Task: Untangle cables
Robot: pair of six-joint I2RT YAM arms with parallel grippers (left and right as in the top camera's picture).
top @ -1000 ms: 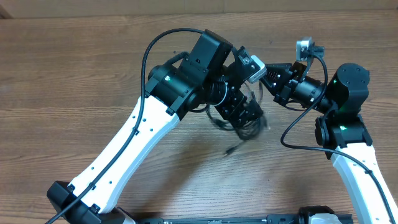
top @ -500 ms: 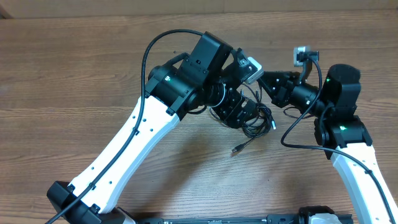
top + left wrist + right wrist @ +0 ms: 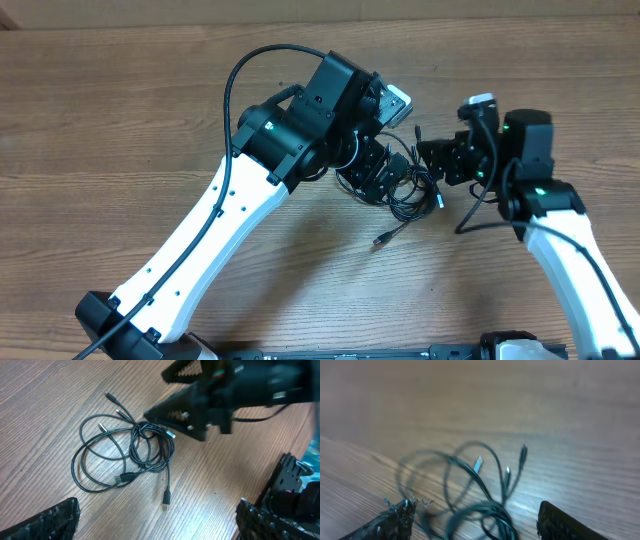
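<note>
The cables [image 3: 125, 455] are thin black cords looped into one loose tangle on the wooden table, with plug ends sticking out; one USB plug [image 3: 166, 496] trails toward me. In the overhead view the cables [image 3: 408, 196] lie between the two arms. My left gripper [image 3: 155, 525] hovers above them, wide open and empty. My right gripper [image 3: 477, 522] is open too, its fingers [image 3: 395, 520] either side of the blurred cables [image 3: 480, 510]. The left wrist view shows the right gripper [image 3: 167, 412] with jaws apart at the tangle's far edge.
The left arm's white links [image 3: 215, 235] cross the table's front left, and its wrist covers part of the tangle from above. The right arm [image 3: 560, 230] stands at the right. Bare wood table [image 3: 120, 120] surrounds the cables.
The right gripper has gone from shut to open and swung down toward the tangle. The cable bundle has spread flatter on the table. The left gripper stayed open.
</note>
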